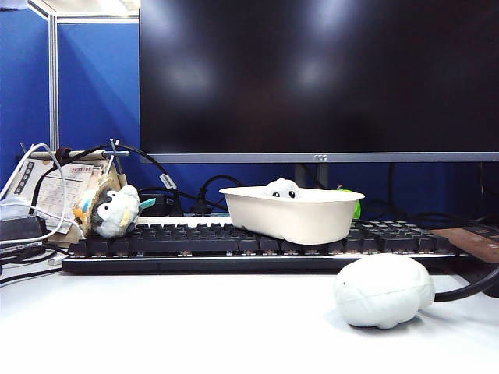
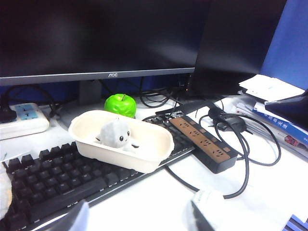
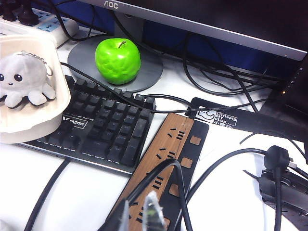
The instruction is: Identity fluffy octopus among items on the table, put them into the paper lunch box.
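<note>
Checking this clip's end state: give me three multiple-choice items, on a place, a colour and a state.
1. Where is the octopus? A: on the floor. B: in the box. C: on a shelf.
2. What colour is the apple? A: red. B: yellow. C: green.
3. How is the left gripper? A: open, empty. B: shut on the octopus. C: shut on the box.
Answers: 1 B, it sits inside the rim. 2 C, bright green in both wrist views. 3 A, its fingers stand wide apart with nothing between them, near the keyboard; the right gripper hangs over the power strip.
</note>
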You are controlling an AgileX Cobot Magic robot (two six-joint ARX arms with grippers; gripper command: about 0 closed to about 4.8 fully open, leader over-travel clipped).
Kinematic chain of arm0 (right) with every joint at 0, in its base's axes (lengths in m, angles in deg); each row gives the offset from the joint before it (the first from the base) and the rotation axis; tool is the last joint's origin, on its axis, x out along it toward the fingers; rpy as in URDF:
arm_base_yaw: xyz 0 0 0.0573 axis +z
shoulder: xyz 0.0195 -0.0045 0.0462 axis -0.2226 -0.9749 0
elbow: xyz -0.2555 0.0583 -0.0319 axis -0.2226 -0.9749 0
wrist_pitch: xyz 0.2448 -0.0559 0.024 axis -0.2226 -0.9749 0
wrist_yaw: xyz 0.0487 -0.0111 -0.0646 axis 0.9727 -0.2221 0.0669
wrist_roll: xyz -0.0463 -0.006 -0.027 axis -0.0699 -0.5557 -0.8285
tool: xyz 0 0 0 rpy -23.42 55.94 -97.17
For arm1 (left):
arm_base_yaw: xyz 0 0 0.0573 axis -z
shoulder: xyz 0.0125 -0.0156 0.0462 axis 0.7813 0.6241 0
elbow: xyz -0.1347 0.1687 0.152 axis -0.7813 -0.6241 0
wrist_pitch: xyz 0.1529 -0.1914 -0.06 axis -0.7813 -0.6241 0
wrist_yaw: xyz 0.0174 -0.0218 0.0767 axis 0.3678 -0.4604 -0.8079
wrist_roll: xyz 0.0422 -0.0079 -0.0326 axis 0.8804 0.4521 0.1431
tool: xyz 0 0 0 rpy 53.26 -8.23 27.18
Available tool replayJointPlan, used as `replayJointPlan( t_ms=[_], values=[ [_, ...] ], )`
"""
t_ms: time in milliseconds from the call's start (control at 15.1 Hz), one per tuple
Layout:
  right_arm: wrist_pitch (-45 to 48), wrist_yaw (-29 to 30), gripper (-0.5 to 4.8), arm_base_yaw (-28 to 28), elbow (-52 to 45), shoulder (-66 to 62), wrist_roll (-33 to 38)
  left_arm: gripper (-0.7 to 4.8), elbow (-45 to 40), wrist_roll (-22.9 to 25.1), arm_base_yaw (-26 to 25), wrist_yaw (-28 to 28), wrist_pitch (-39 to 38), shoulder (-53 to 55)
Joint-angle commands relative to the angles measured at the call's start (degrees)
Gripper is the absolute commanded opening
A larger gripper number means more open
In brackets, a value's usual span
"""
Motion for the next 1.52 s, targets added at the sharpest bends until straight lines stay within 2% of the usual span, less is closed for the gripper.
replayJointPlan(
  t_ms=[66,198,463,529,859,991,1124,1520],
  values=[
    [0.59,0.11,0.53,-0.02,0.24,-0.04,0.22,2.68,-0.63,0.04,0.07,-0.22,1.46,-0.02],
    [0.59,0.11,0.53,-0.02,0.24,-0.04,0.22,2.68,-2.89,-0.15,0.07,-0.20,3.04,-0.02],
    [0.59,0.11,0.53,-0.02,0.24,-0.04,0.22,2.68,-10.21,-0.13,0.07,-0.22,16.59,-0.02],
    [0.59,0.11,0.53,-0.02,0.24,-0.04,0.22,2.68,-10.84,-0.11,0.07,-0.22,17.97,-0.02],
    [0.57,0.11,0.53,-0.02,0.24,-0.04,0.22,2.68,-10.97,0.11,0.07,-0.24,17.86,0.00],
    [0.59,0.11,0.53,-0.02,0.24,-0.04,0.22,2.68,-10.97,1.62,-0.35,-0.22,17.84,-0.02],
    [0.57,0.11,0.53,-0.02,0.24,-0.04,0.22,2.68,-10.97,1.29,-4.09,-0.17,17.90,-0.04],
    [0.57,0.11,0.53,-0.02,0.24,-0.04,0.22,2.68,-10.95,1.09,-21.09,0.42,17.88,-4.50]
  ],
)
